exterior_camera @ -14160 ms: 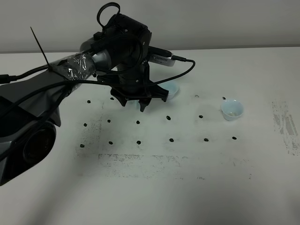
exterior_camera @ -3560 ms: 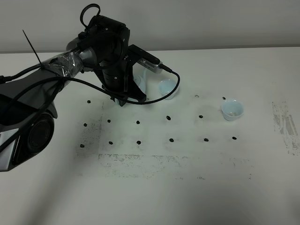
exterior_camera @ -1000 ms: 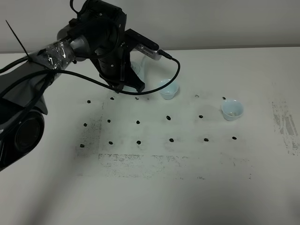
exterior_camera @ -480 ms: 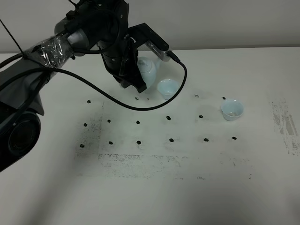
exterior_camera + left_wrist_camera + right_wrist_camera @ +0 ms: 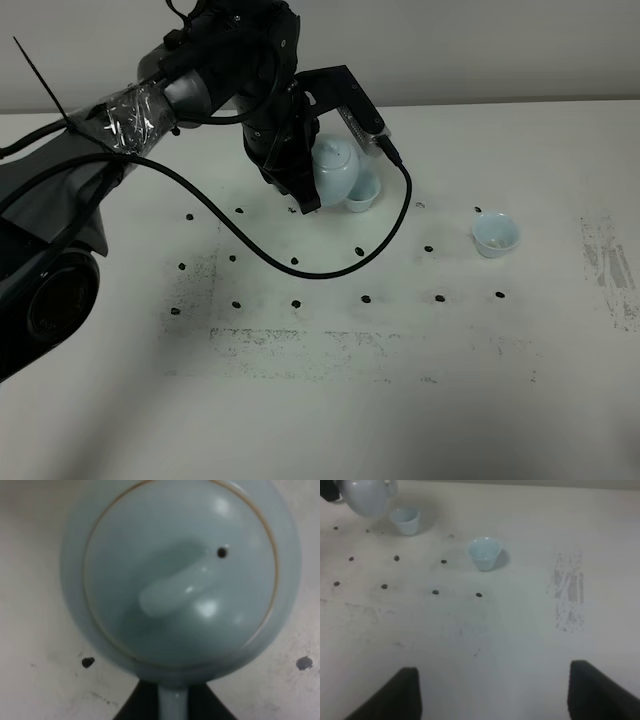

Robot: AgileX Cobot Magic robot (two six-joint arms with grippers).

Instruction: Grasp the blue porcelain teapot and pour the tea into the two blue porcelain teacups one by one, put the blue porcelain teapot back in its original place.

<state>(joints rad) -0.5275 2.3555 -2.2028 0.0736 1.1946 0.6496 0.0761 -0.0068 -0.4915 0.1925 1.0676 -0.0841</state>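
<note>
Since half a second before, the left arm (image 5: 200, 95) had swung the blue porcelain teapot (image 5: 335, 172) down toward the first teacup (image 5: 366, 194), so that from the high camera the pot overlapped that cup. The left jaws were clamped on the pot's handle side, away from the cup. The second teacup (image 5: 495, 233) stood well apart beyond the first on the counter (image 5: 400, 390), among black dots (image 5: 365, 298).

From the left wrist camera, the teapot (image 5: 125, 540) filled the view just ahead of the jaws, with its lid knob (image 5: 170, 594) and vent hole (image 5: 221, 552) plain. Its handle (image 5: 173, 705) ran back between the dark jaws, which pinched it.

From the right wrist camera, the right jaws stood spread wide, fingertips (image 5: 402, 695) over bare counter (image 5: 510, 645). Far ahead of them the teapot (image 5: 367, 497) hung just beside the first teacup (image 5: 405, 520). The second teacup (image 5: 484, 553) stood closer to them, near a scuffed patch (image 5: 567, 592).
</note>
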